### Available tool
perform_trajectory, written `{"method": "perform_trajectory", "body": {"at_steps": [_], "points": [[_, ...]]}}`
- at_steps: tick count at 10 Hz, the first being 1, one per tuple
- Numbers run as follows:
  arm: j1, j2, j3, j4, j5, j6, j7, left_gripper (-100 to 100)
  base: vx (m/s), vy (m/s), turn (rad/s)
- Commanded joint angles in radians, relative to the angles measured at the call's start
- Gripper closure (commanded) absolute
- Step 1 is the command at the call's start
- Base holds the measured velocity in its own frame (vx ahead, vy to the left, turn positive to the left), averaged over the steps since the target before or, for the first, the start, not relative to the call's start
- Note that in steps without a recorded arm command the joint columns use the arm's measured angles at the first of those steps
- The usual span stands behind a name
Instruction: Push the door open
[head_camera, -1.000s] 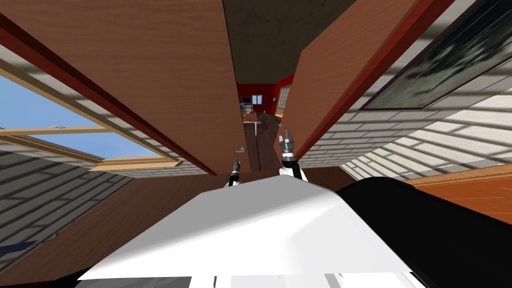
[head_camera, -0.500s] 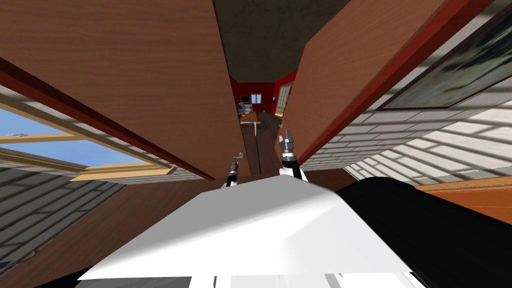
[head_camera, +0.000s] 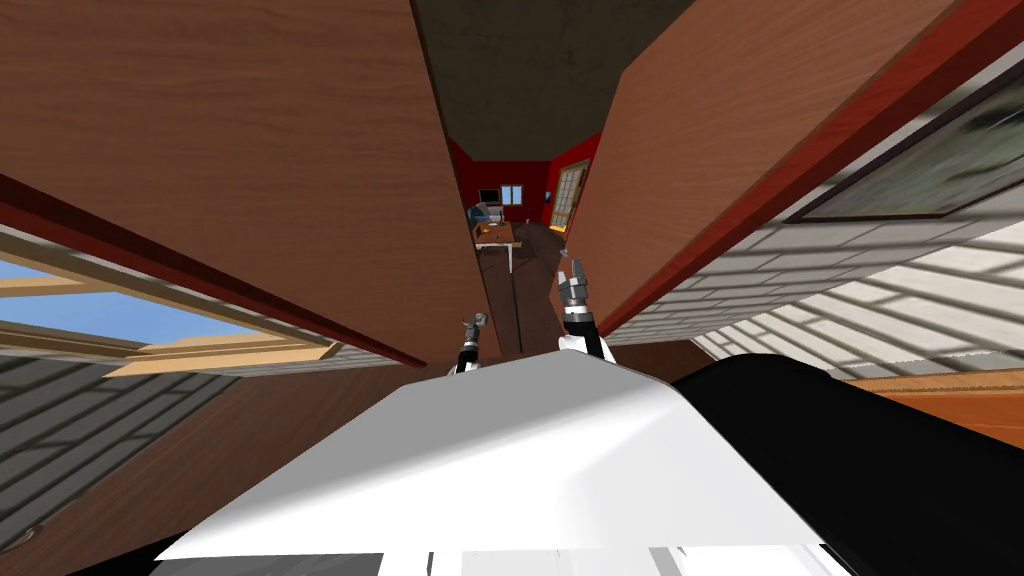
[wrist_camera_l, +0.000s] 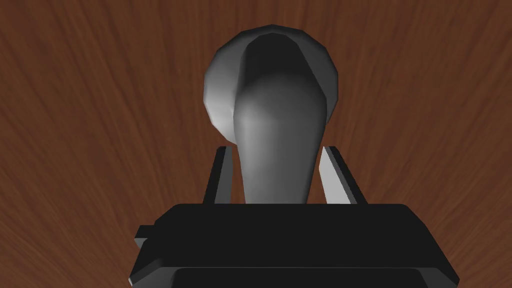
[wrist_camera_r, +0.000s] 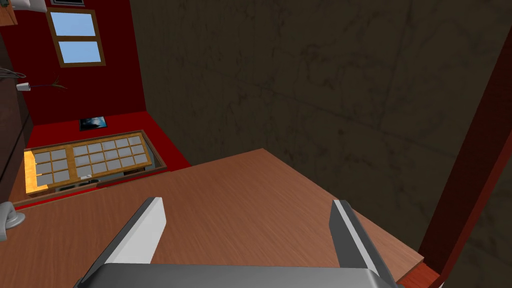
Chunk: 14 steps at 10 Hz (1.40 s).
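Clamping the left gripper (wrist_camera_l: 276, 148) narrowly on the grey door handle (wrist_camera_l: 272, 115) for swinging the brown door (wrist_camera_l: 75, 125) open, holding the right gripper (wrist_camera_r: 247, 201) wide and idle.

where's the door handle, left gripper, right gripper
door handle (wrist_camera_l: 278, 127): left wrist view, on the grey lever
left gripper (wrist_camera_l: 276, 148): left wrist view, between its fingertips
right gripper (wrist_camera_r: 247, 201): right wrist view, between its fingertips

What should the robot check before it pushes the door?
1. Left gripper closed on the grey door handle: ok.
2. Left door ajar, with a gap to the red room: ok.
3. Right gripper open and holding nothing: ok.
4. Right gripper apart from the right door: cannot tell.
5. Room for the door to swing before the table: cannot tell.
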Motion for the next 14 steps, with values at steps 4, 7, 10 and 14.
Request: {"method": "perform_trajectory", "body": {"at_steps": [4,7,10,14], "points": [[0.001,0.001,0.0,-0.001,0.0,0.001,0.0,100,-0.007,0.003,-0.007],[-0.005,0.017,0.015,-0.002,0.007,0.002,-0.004,100,0.088,-0.029,0.017],[-0.006,0.039,0.04,-0.001,0.021,0.002,-0.011,100,0.177,-0.077,0.044],[-0.008,0.053,0.063,0.0,0.032,0.003,-0.017,100,0.151,-0.058,0.033]]}}
